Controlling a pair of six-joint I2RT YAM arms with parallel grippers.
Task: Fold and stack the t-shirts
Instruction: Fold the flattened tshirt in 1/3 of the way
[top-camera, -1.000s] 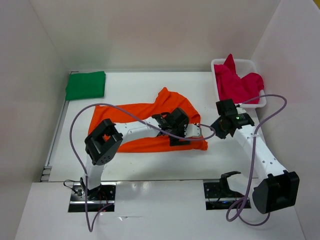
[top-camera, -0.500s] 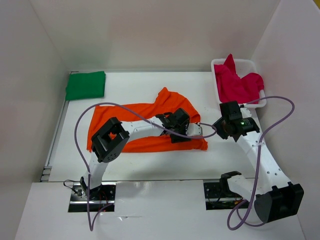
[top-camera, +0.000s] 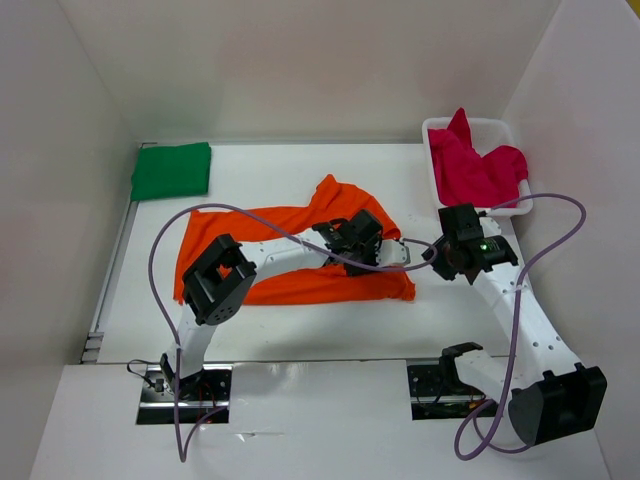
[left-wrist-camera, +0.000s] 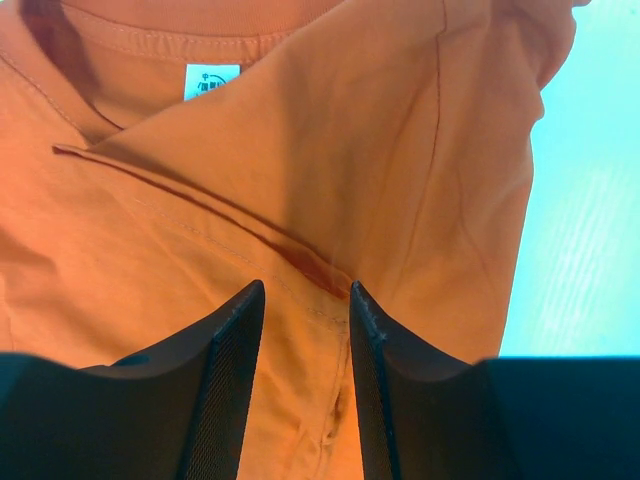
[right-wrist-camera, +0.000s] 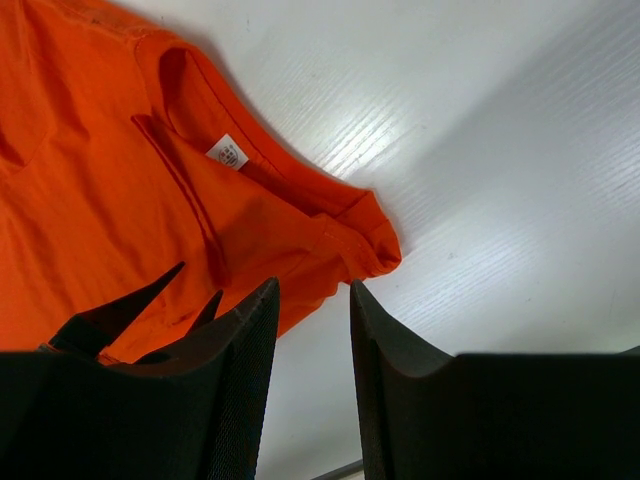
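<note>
The orange t-shirt (top-camera: 280, 240) lies spread and rumpled across the middle of the table, its neck label (left-wrist-camera: 212, 80) showing. My left gripper (top-camera: 372, 248) is down on the shirt's right part. It is open, and its narrowed jaws (left-wrist-camera: 305, 290) straddle a raised seam fold of orange cloth (left-wrist-camera: 320, 270). My right gripper (top-camera: 438, 257) hovers just right of the shirt's right edge. It is open over bare table (right-wrist-camera: 312, 285) with nothing between its fingers. The green t-shirt (top-camera: 172, 170) lies folded at the far left. The magenta-red t-shirt (top-camera: 475, 165) is bunched in the basket.
A white mesh basket (top-camera: 500, 128) stands at the far right against the side wall. White walls close in the table on the left, back and right. Purple cables loop over both arms above the shirt.
The left jaws have narrowed over the orange cloth. The right gripper has stayed by the shirt's edge, its opening unchanged.
</note>
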